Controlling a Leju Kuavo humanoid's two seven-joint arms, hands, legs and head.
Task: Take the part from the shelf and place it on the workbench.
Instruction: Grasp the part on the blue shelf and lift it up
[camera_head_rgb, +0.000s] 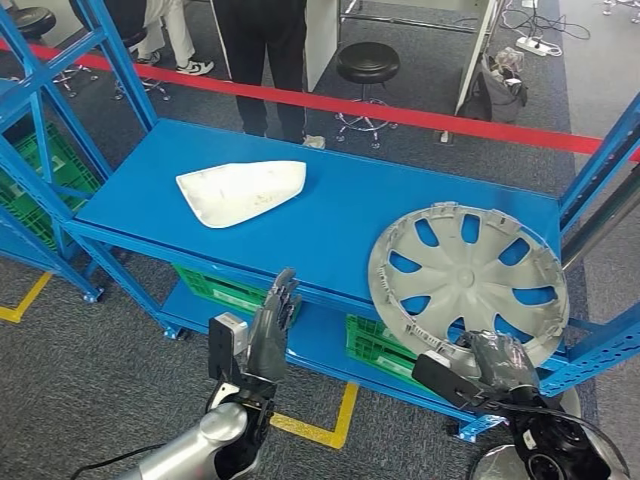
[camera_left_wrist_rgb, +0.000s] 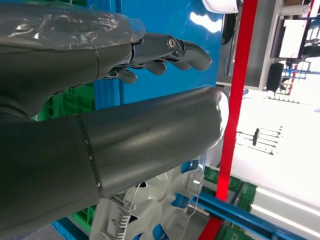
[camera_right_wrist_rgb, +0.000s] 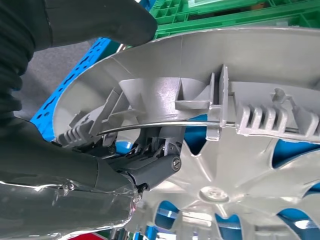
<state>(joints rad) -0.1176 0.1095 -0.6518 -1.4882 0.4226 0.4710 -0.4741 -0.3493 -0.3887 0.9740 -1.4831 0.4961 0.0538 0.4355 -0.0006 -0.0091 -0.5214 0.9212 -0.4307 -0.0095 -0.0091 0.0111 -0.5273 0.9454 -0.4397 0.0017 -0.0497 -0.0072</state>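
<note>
On the shelf (camera_head_rgb: 136, 205), right hand (camera_head_rgb: 498, 362) grips hubcap (camera_head_rgb: 468, 275).

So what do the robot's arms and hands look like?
Both arms are shiny silver metal. The left hand has dark grey fingers and a black boxy wrist camera. The right hand is dark grey too, under crinkly clear plastic, with a thin black cable trailing behind.

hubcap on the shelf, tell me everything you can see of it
The hubcap is a round silver-grey plastic wheel cover with spokes and cut-out openings. It lies inner side up on the blue shelf, its near edge overhanging. Clips and a wire ring line its rim. The right hand grips that near edge.
</note>
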